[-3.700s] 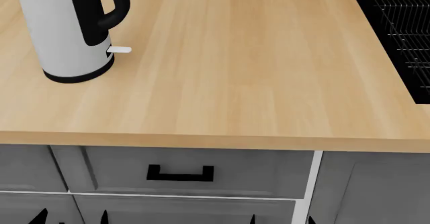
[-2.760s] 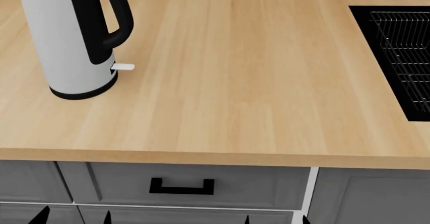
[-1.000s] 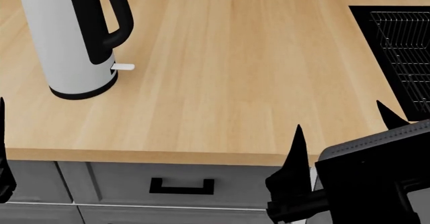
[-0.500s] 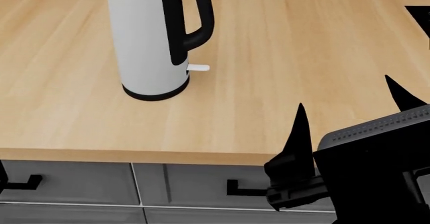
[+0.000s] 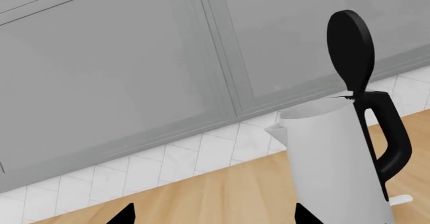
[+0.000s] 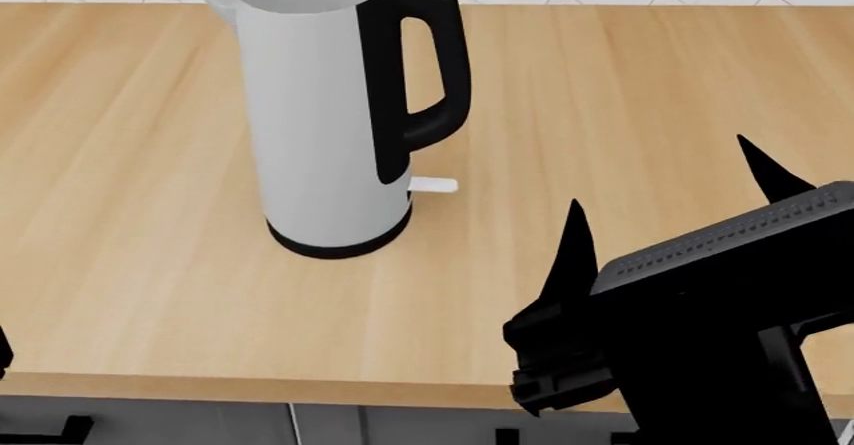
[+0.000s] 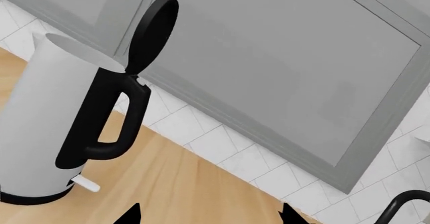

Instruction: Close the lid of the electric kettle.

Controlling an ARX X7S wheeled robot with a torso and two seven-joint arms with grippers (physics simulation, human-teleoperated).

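Note:
The electric kettle [image 6: 327, 125] stands upright on the wooden counter, a light-grey jug with a black handle [image 6: 434, 65] and an open top. Its lid [image 5: 351, 45] is a black disc standing upright on the hinge above the handle, and the right wrist view shows the lid [image 7: 153, 32] too. In the head view the lid is cut off by the frame edge. My right gripper [image 6: 659, 173] hovers open over the counter to the kettle's right, nothing between its fingers. My left gripper [image 5: 213, 215] is open and empty, facing the kettle [image 5: 336, 168] from some distance.
A white switch tab [image 6: 434, 185] sticks out low on the kettle. White tiles [image 5: 201, 153] and grey wall cabinets [image 7: 289, 63] rise behind the counter. A black curved tube [image 7: 403, 204] shows at the far right. The counter's front edge [image 6: 267, 390] runs near the robot.
The head view has shifted, so the kettle sits lower and nearer the centre with its open rim showing. The right gripper has come up over the counter.

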